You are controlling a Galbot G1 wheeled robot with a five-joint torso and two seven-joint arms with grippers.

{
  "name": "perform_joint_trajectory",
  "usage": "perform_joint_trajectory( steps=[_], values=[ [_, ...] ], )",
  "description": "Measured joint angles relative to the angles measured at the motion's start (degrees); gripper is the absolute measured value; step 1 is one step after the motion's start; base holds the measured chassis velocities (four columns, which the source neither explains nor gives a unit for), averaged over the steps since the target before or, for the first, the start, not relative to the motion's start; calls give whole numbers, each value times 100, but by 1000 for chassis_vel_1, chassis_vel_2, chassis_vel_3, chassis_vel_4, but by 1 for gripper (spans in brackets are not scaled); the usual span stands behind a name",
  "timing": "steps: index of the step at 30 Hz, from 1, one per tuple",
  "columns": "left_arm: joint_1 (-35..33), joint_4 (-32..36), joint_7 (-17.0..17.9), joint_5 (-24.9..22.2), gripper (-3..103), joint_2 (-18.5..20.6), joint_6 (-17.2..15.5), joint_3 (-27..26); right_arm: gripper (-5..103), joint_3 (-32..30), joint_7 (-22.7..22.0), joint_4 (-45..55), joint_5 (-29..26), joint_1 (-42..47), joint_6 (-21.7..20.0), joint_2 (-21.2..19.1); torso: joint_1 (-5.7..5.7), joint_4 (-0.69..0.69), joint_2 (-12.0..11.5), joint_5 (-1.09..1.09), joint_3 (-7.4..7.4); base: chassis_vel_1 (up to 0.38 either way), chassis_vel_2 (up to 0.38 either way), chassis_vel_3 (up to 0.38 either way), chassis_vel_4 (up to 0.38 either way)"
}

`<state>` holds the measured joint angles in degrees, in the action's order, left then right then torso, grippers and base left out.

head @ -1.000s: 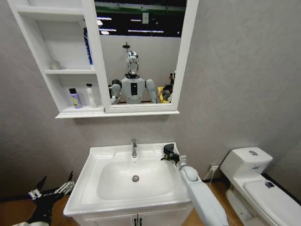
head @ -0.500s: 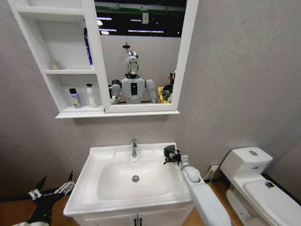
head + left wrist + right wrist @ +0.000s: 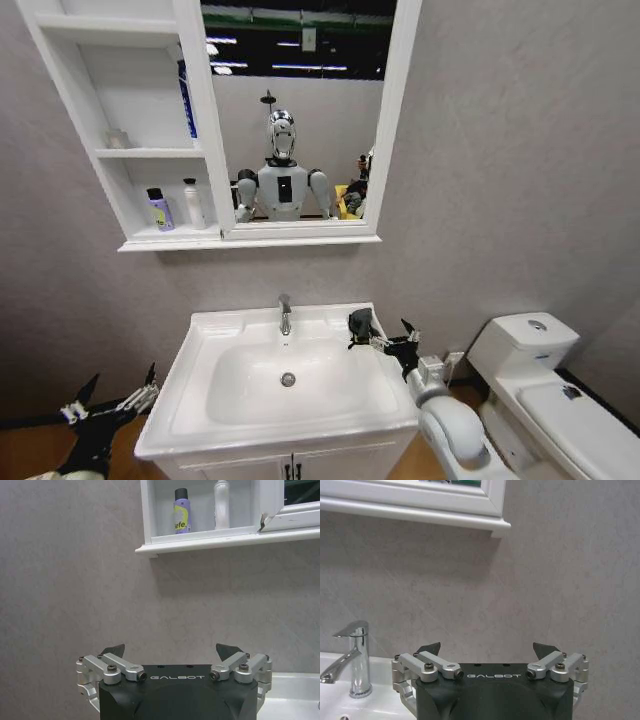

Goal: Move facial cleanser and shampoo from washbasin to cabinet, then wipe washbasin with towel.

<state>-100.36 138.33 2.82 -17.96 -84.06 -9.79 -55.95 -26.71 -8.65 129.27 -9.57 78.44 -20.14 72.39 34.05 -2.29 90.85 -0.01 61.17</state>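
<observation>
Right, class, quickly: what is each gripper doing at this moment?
Left gripper: open, empty, low beside the washbasin.
Right gripper: open, empty, beside the towel.

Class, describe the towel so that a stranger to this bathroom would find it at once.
Start at the white washbasin under the cabinet. On its back right corner, right of the tap, lies the towel. It is a small dark crumpled cloth, the one dark soft thing on the white rim.

I note a grey, faintly mottled wall (image 3: 500,150) running across the whole back. A white toilet (image 3: 535,390) stands against it at the right. Wood-toned floor (image 3: 30,450) shows at lower left. Ceiling strip lights (image 3: 300,66) appear as mirror reflections.
</observation>
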Motion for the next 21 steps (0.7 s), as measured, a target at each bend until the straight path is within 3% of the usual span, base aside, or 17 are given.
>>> perform_joint_trajectory(
  steps=[8,21],
  values=[
    [0,0,0,0,100,0,0,0,100,149,11,893,723,1039,28,408,0,-1,0,0,1,0,0,0,0],
    [0,0,0,0,100,0,0,0,100,276,6,943,992,1372,30,609,5,0,-2,1,2,21,-21,-20,22]
  ],
)
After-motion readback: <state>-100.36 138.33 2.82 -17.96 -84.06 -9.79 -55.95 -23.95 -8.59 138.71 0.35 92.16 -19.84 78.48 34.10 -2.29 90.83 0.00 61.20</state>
